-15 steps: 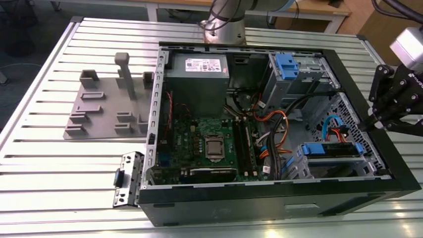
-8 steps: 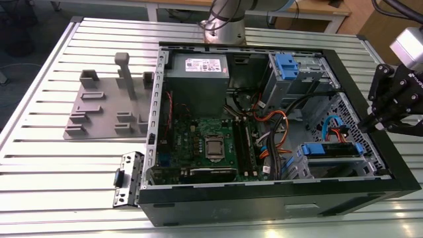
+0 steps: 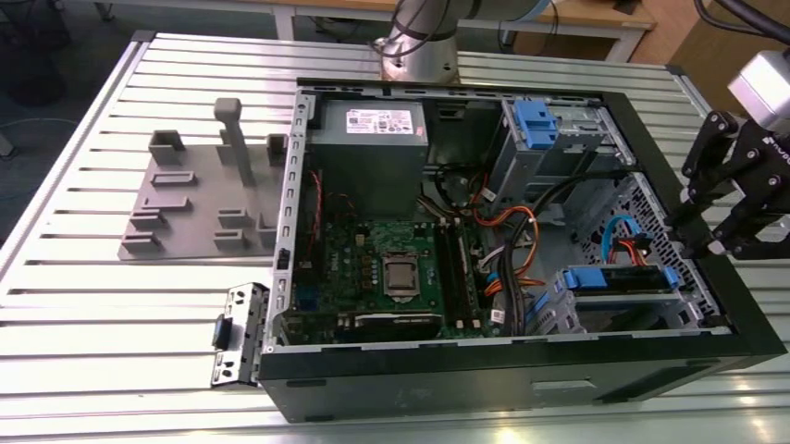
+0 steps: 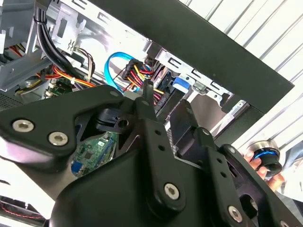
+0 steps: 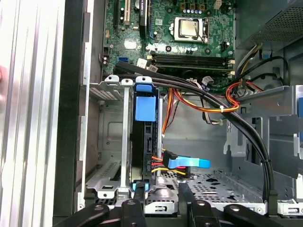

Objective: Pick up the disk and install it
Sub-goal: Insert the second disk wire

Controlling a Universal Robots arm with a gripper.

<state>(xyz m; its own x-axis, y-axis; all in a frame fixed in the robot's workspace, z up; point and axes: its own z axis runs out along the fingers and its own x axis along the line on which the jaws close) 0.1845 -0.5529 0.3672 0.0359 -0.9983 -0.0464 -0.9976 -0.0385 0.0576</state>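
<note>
While the disk (image 5: 143,142) sits edge-up in the drive cage (image 5: 106,142) with its cables lying loose beside it, the gripper (image 3: 704,248), jaw state indeterminate, should stay aligned above it, clear of cables

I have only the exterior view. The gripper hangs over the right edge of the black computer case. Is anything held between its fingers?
Observer: No. In the first wrist view the gripper is open, with nothing between its fingers.
Operator: Where is the disk?
Observer: The disk, in its bright blue plastic carrier, stands on edge inside the grey metal bay, close to the gripper's fingertips.
Operator: Is any cable near it?
Observer: Yes. A blue flat connector with red, yellow and black wires lies right beside the disk. It is not plugged in.
</note>
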